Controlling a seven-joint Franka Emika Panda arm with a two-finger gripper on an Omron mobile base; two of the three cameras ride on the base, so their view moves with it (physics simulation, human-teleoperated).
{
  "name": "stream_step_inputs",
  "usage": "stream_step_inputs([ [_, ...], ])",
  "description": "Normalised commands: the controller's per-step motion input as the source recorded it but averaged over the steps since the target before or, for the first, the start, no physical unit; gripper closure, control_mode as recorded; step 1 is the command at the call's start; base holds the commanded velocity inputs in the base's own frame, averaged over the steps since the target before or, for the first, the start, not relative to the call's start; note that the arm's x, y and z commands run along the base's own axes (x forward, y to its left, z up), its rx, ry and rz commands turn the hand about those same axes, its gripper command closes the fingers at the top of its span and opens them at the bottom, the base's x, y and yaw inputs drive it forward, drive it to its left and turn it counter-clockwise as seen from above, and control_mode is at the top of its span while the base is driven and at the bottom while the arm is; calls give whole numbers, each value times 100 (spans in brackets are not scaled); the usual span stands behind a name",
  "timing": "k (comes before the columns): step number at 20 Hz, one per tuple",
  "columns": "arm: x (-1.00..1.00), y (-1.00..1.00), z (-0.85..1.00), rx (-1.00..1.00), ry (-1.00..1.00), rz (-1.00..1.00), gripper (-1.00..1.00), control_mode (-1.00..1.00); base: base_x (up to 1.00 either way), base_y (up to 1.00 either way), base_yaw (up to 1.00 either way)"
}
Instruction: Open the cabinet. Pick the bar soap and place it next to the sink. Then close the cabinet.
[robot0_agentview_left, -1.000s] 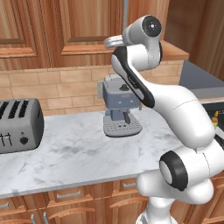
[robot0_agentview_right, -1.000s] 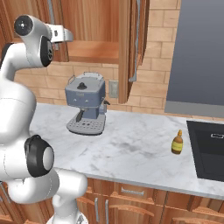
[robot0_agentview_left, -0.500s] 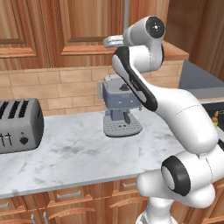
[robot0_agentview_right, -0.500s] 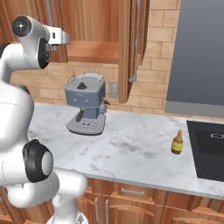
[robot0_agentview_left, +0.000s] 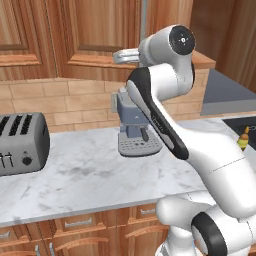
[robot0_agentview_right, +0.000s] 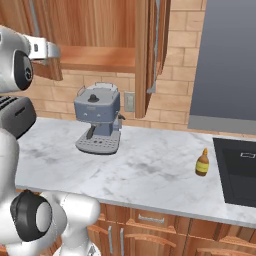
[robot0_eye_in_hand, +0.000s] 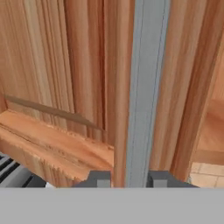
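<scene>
A grey coffee machine (robot0_agentview_right: 98, 117), toaster (robot0_agentview_left: 21, 143) and amber bottle (robot0_agentview_right: 202, 162) stand on marble.

Reddish-brown wooden cabinet (robot0_agentview_right: 107, 35) on the wall, right door ajar, long silver bar handle (robot0_eye_in_hand: 146, 92) vertical. Dark sink (robot0_agentview_right: 241, 172) with dark rim sunk in white marble desk, far right.

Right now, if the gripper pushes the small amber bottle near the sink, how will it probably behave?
The amber bottle stands upright, tall for its narrow base, so a high push would probably tip it. It looks round, so once down it may roll on the smooth marble counter, perhaps toward the sink beside it.
</scene>
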Motion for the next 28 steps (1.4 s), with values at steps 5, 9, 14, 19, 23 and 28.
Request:
stream_step_inputs([
  [5, -100, 57, 3, 0, 0, 0, 100, -100, 0, 0, 0],
  [9, -100, 36, 6, 1, 0, 0, -100, -100, 0, 0, 0],
  [14, -93, -47, 23, 17, 1, -2, -100, -100, 0, 0, 0],
  [19, -32, -100, 27, 36, 4, -6, -100, -100, 0, 0, 0],
  [23, 39, -80, 4, 34, 12, -7, -100, -100, 0, 0, 0],
  [28, 61, -23, -19, 30, 5, 0, -100, -100, 0, 0, 0],
])
